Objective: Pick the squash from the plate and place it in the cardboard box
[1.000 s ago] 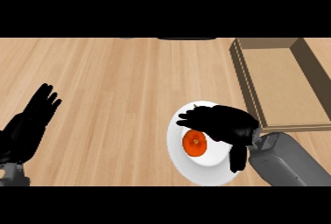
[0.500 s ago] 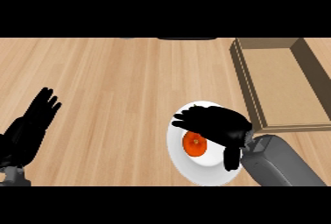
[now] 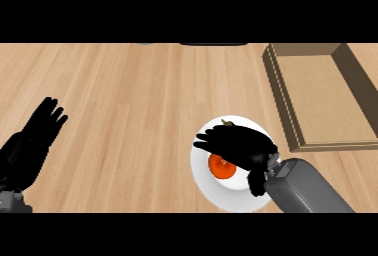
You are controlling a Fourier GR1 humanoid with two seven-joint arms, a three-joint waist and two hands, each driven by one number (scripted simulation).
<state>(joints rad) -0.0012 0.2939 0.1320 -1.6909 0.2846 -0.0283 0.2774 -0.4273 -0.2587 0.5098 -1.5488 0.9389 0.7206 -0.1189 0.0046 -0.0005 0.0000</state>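
Nearest us, the grey right forearm (image 3: 306, 192) enters from the lower edge. We note 1 white plate (image 3: 229, 197) on the wooden counter (image 3: 133, 100), with the orange squash (image 3: 221, 167) lying on it. The right hand (image 3: 240, 147) sits on the dark eggplant just past the squash, fingers stretched out to the left and thumb pointing down at the squash's right; only part of the orange shows beneath the palm. At the left edge the left hand (image 3: 33, 142) rests open, fingers up, holding nothing. Farther right lies the cardboard box (image 3: 283, 100), well apart from the squash.
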